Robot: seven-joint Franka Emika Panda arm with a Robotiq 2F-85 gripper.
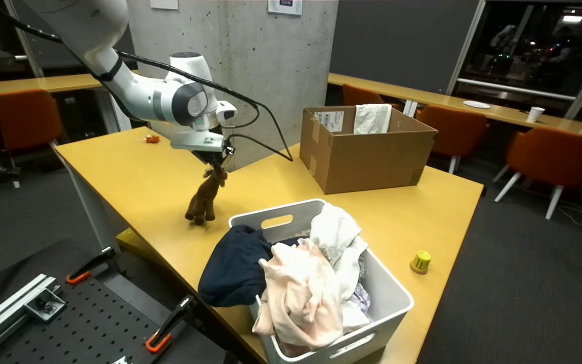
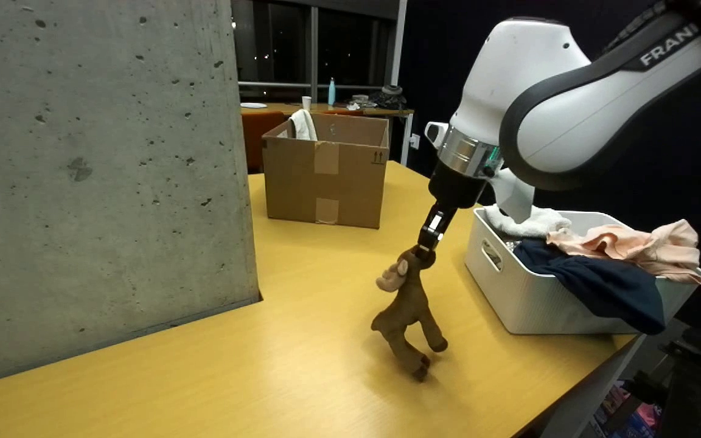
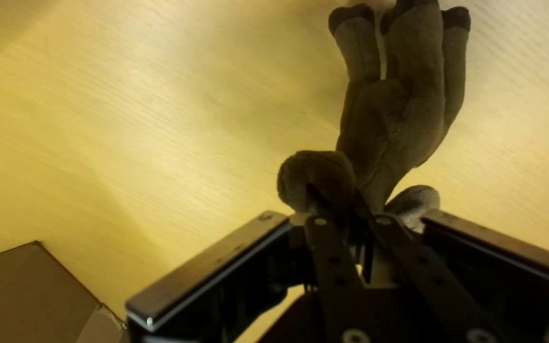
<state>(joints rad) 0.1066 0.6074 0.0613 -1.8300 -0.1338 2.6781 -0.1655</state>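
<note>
A brown plush animal (image 1: 204,198) with darker feet hangs from my gripper (image 1: 217,163) over the yellow table (image 1: 144,174). In an exterior view the plush (image 2: 410,302) shows a paler piece at its head, and the gripper (image 2: 427,248) points down at the top of the head. In the wrist view the gripper (image 3: 339,202) is shut on the head, while the body of the plush (image 3: 393,119) and its legs stretch away from the fingers. The fingertips are partly hidden by the head. The feet are at or just above the table; I cannot tell whether they touch.
A white basket (image 1: 392,303) heaped with clothes stands at the table edge, a navy cloth (image 1: 235,268) hanging over its side. An open cardboard box (image 1: 377,164) with a white cloth (image 1: 372,119) over its rim stands farther back. A yellow cup-like object (image 1: 421,262), an orange item (image 1: 152,138) and a concrete pillar (image 2: 101,182) also show.
</note>
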